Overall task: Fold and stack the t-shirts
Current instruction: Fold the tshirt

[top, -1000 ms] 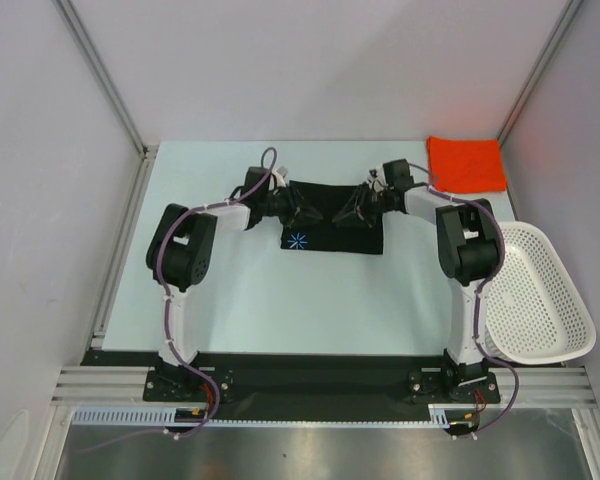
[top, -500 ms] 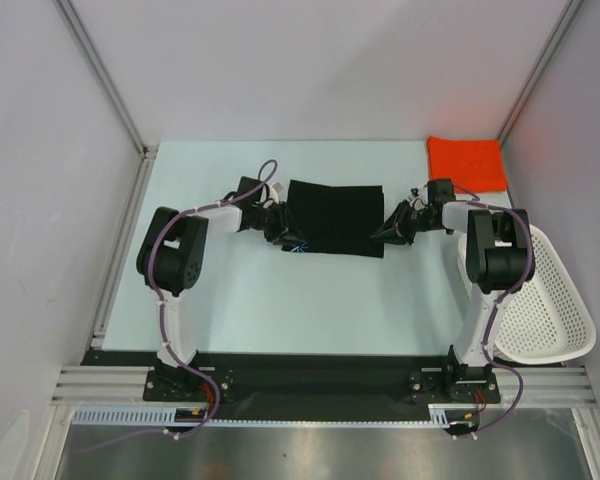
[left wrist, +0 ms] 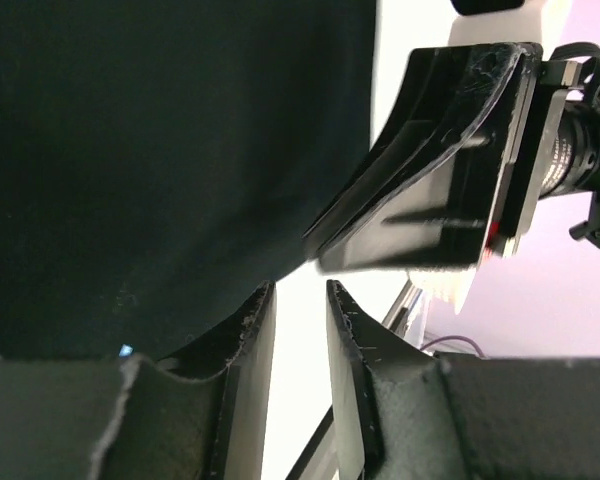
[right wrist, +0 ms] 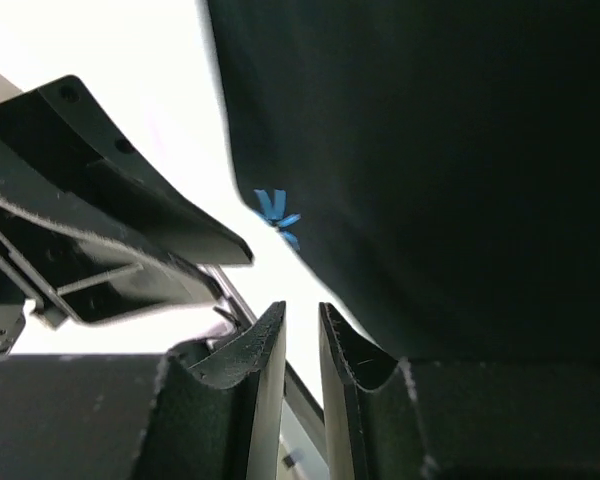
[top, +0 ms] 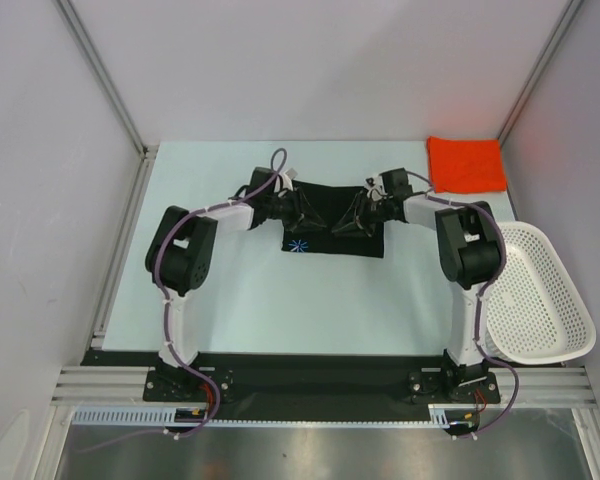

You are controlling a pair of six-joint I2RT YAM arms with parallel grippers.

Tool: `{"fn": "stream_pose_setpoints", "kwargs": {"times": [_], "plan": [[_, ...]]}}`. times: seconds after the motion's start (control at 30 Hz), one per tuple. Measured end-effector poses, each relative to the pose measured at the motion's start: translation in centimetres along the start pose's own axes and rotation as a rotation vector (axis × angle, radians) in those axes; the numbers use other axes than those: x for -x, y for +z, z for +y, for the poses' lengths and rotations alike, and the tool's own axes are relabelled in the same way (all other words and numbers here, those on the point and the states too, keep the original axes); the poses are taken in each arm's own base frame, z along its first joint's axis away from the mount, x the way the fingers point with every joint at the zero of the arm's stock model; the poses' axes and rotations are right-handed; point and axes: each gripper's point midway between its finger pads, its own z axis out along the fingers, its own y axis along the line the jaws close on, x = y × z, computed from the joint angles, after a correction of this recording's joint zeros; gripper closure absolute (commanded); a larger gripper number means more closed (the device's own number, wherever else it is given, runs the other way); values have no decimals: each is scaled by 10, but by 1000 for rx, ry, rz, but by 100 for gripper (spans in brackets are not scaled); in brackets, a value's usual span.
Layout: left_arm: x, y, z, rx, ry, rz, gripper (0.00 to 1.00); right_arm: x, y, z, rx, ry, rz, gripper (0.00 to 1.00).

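The black t-shirt (top: 332, 241) lies folded in a rectangle at the middle of the table, its pale blue starburst (top: 298, 243) at the near left corner. My left gripper (top: 302, 208) is over the shirt's left part and my right gripper (top: 352, 222) over its right part, facing each other. Both have a narrow gap between the jaws and hold nothing. The left wrist view shows the shirt (left wrist: 130, 150), my left gripper (left wrist: 300, 290) and the right gripper (left wrist: 430, 170). The right wrist view shows the shirt (right wrist: 430, 150), the starburst (right wrist: 277, 215) and my right gripper (right wrist: 301, 308). The orange-red t-shirt (top: 467, 163) lies folded at the far right corner.
A white mesh basket (top: 540, 300) stands at the right edge of the table, beside the right arm. Grey walls with metal posts close in the table at the back and both sides.
Half a second ago both grippers were out at the shirt's left and right ends. They have moved inward over the shirt again. The starburst corner shows fully again.
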Motion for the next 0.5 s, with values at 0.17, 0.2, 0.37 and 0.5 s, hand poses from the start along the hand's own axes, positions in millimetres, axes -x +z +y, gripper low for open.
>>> {"fn": "stream_pose_setpoints", "kwargs": {"times": [0.17, 0.2, 0.37, 0.5], "plan": [[-31, 5, 48, 67, -107, 47, 70, -22, 16, -35, -35, 70, 72, 76], [-36, 2, 58, 84, -129, 50, 70, -25, 14, -40, -31, 78, 80, 76], [-35, -20, 81, 77, -168, 63, 69, -23, -25, -65, -27, 117, 35, 76], [-35, -37, 89, 92, -140, 53, 69, -7, -70, -96, -72, 187, -58, 76]]}}
